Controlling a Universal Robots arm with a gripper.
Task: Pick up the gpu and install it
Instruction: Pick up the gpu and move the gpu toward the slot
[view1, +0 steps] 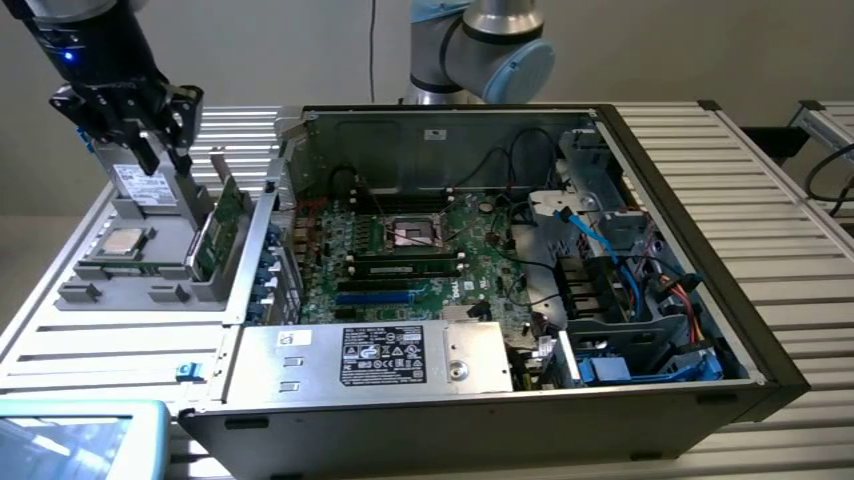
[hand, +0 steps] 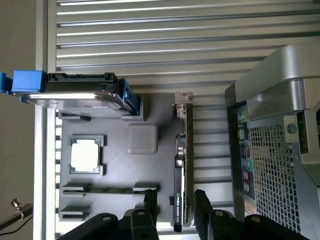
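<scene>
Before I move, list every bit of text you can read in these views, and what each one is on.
"NVIDIA QUADRO": on the dark edge of the gpu, seen in the wrist view; the characters after it are too small to read.
Black power supply label: printed lines, too small to read.
White sticker on the computer case back wall: too blurred to read.
CPU: no legible marking.

i see the gpu (hand: 181, 150) standing on its long edge in a slot of the grey holder (hand: 120, 170), near the computer case (hand: 270, 70). it is a thin green card with a dark face and a silver end bracket. its other end sits below my gripper's (hand: 175, 202) part-open jaws.
</scene>
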